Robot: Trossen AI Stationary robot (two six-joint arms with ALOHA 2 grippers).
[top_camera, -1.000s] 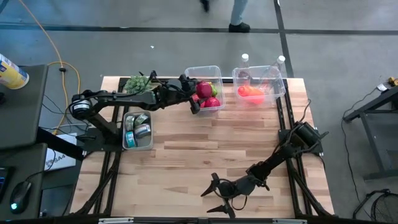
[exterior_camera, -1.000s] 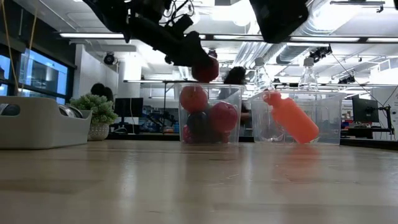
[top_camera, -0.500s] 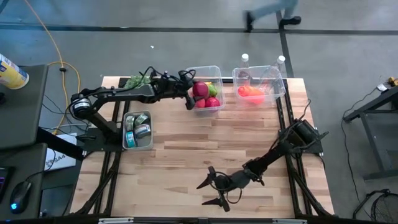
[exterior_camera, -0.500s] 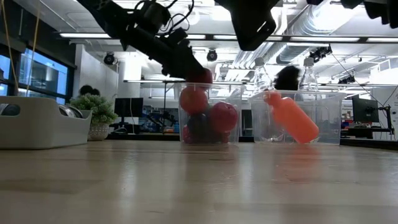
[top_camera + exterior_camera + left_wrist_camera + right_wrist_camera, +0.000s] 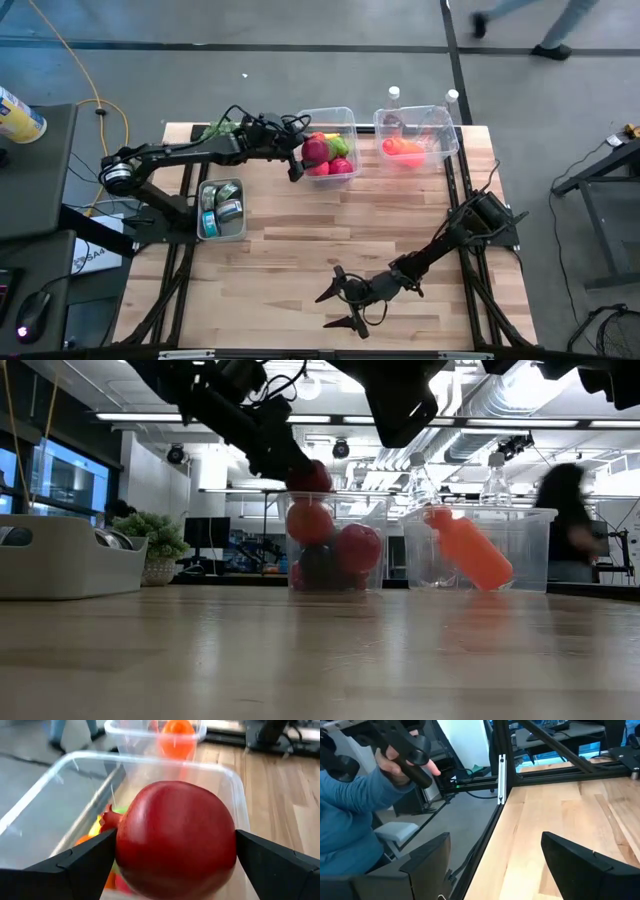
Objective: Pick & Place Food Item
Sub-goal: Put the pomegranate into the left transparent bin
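- The left tool [image 5: 175, 857] held a pomegranate [image 5: 176, 837] between its two dark fingers, one on each flank of the fruit, just above the near rim of the clear fruit bin [image 5: 343, 113].
- In the high view the left tool [image 5: 297, 160] sat at the bin's left edge, with the pomegranate [image 5: 313, 149] over the red and green fruit already inside.
- The low view showed the pomegranate [image 5: 311, 477] at rim height, above the other fruit.
- Judged from this, the step in hand was either lifting the fruit out or setting it in; the pictures alone did not settle which.
- Either way, a good move would keep the fingers level and travel straight up or down, so the round fruit did not roll out of the grip.
- The bin wall lay close to the fingers; catching it could tip or drag the light bin.
- The second bin [image 5: 442, 118], holding an orange item, stood just beside.
- The right tool [image 5: 340, 305] hovered with fingers spread and empty, over the near edge of the worktop [image 5: 290, 240], well apart.
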